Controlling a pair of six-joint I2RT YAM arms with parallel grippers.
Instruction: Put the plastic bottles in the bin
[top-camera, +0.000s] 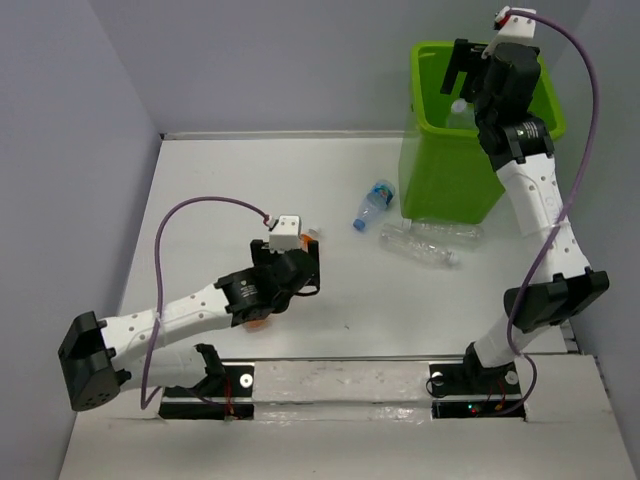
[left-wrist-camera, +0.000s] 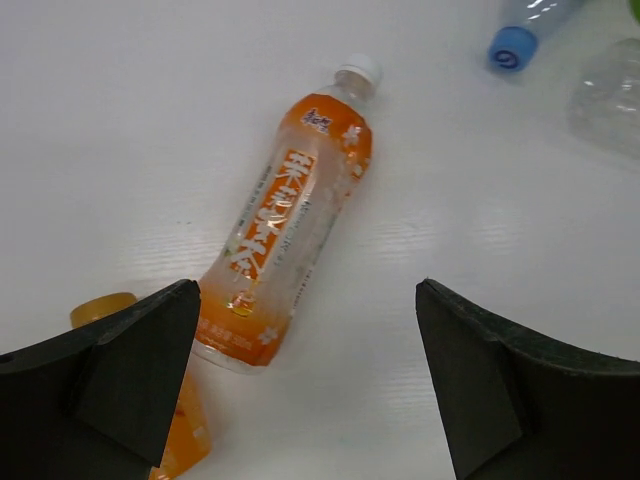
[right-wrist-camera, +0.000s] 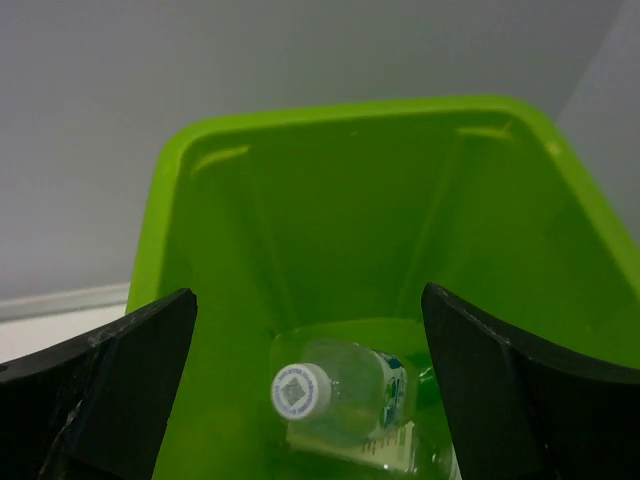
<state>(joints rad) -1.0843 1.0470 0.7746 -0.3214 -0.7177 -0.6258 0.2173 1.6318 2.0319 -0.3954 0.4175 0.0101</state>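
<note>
One clear bottle (right-wrist-camera: 340, 400) lies in the bin (right-wrist-camera: 330, 230), under the open, empty right gripper (right-wrist-camera: 308, 330). Left on the counter (top-camera: 200, 200): two orange bottles (left-wrist-camera: 290, 220) (beneath the open left gripper (left-wrist-camera: 308, 290)), a blue-capped bottle (top-camera: 372, 205) and two crumpled bottles (top-camera: 430, 240).

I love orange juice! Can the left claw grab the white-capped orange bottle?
Probably yes: the left claw hangs open right over the white-capped orange bottle, and nothing covers it.
</note>
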